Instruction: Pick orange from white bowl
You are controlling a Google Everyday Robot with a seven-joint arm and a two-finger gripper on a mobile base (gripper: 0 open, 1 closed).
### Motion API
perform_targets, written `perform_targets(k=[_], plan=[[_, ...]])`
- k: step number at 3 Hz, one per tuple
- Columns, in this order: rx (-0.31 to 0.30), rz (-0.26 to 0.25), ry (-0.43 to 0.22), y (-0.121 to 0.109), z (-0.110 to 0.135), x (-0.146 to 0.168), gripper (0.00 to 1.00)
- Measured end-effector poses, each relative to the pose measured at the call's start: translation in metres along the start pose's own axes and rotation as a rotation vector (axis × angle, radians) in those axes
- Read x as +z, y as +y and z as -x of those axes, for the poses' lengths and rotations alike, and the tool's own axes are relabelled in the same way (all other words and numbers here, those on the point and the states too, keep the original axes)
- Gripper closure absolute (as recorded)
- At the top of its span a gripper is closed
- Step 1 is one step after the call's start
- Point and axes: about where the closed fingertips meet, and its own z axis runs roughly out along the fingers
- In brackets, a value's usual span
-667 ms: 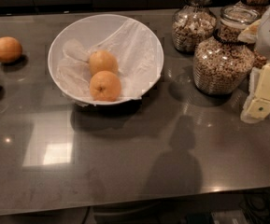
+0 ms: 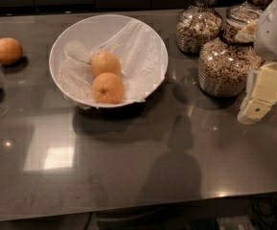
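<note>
The white bowl (image 2: pixel 150 40), lined with crinkled white plastic, stands on the dark counter left of centre. Two oranges lie in it, touching. The paler orange (image 2: pixel 105 63) is at the back. A deeper-orange fruit (image 2: pixel 108 88) lies in front of it. My gripper (image 2: pixel 260 97), cream-coloured under a white arm housing, hangs at the right edge of the view. It is above the counter, in front of the glass jars and well to the right of the bowl. It holds nothing that I can see.
Three glass cereal jars (image 2: pixel 224 63) stand at the back right, close to the gripper. Loose oranges (image 2: pixel 6 50) lie on the counter at the far left. The counter's front edge (image 2: pixel 128 212) runs along the bottom.
The gripper and arm have shifted slightly to the left. The bowl and the fruit have not moved.
</note>
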Motion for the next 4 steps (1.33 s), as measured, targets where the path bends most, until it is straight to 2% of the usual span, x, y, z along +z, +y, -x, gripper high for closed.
perform_targets(k=[1,2,3,4], plan=[[-0.117,-0.013,-0.091,-0.010,0.053,0.015,0.00],[-0.215,-0.035,-0.172,-0.014,0.095,0.018,0.00],[-0.286,-0.047,-0.223,-0.012,0.121,0.015,0.00],[-0.287,-0.047,-0.224,-0.012,0.121,0.015,0.00]])
